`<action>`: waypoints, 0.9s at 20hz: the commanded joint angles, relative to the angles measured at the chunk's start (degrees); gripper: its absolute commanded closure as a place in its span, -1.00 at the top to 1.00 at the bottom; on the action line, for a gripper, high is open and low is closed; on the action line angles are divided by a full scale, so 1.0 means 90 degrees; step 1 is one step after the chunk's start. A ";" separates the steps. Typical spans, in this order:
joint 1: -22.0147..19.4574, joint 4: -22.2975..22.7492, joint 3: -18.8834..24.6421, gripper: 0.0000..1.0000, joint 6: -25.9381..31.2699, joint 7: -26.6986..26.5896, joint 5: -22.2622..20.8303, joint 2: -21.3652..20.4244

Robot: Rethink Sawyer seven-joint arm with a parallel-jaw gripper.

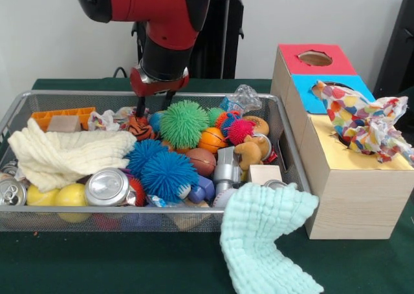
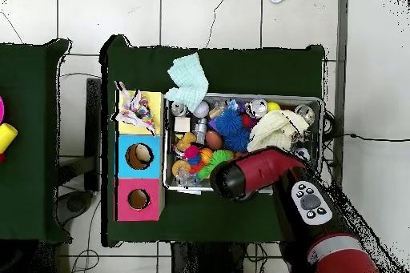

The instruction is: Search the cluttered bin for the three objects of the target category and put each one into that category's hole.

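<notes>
The wire mesh bin (image 1: pixel 65 94) holds mixed clutter; it also shows in the overhead view (image 2: pixel 317 106). One crumpled multicoloured wrapper (image 1: pixel 366 123) lies on the wooden box over the yellow section, reaching toward the blue hole; overhead it shows too (image 2: pixel 134 110). Something whitish sits in the blue hole (image 2: pixel 138 155). A smaller whitish wrapper (image 1: pixel 103 119) lies in the bin at its far side. My gripper (image 1: pixel 154 106) is lowered into the bin's far side, just right of that wrapper, fingers spread above an orange striped toy (image 1: pixel 138 128). Overhead, the arm (image 2: pixel 256 172) hides the gripper.
The wooden box (image 1: pixel 352 203) has red (image 1: pixel 315 59), blue and yellow tops with holes. A cream cloth (image 1: pixel 65 153), spiky balls (image 1: pixel 184 123), cans (image 1: pixel 107 187) and small toys fill the bin. A mint cloth (image 1: pixel 262 239) hangs over its near right corner.
</notes>
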 commanded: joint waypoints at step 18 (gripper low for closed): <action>-0.0081 -0.0780 -0.0122 1.00 0.0418 -0.0840 -0.0449 0.0032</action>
